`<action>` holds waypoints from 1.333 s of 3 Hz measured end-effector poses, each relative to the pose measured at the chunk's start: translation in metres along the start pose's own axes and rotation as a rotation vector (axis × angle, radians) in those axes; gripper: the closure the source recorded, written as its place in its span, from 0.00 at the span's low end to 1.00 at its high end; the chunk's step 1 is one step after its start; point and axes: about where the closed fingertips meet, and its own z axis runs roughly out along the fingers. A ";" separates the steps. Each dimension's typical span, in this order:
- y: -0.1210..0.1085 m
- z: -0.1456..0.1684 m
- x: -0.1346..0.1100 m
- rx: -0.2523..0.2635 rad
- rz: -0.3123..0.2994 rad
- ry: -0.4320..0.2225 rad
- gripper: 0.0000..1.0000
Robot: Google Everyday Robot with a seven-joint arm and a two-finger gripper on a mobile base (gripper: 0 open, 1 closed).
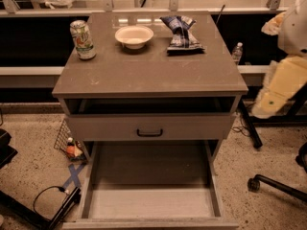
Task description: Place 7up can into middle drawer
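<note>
The 7up can [82, 40] stands upright at the back left corner of the grey cabinet top [148, 73]. It is whitish-silver with green lettering. The middle drawer [151, 198] is pulled out at the bottom front of the cabinet, and its long flat floor is bare. My gripper [266, 104] hangs on the pale arm at the right edge of the view, beside the cabinet's right side. It is far from the can and holds nothing that shows.
A white bowl [134, 36] and a dark blue chip bag [182, 35] lie on the cabinet top. A grey drawer front with a black handle [149, 132] sits above the open drawer. A wire basket [69, 145] and cables lie on the floor at left, and a chair base [276, 186] at right.
</note>
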 end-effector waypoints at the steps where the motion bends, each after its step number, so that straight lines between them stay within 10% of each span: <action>1: -0.036 0.041 -0.027 0.051 0.157 -0.194 0.00; 3: -0.077 0.078 -0.095 0.106 0.295 -0.541 0.00; 4: -0.077 0.078 -0.095 0.105 0.294 -0.539 0.00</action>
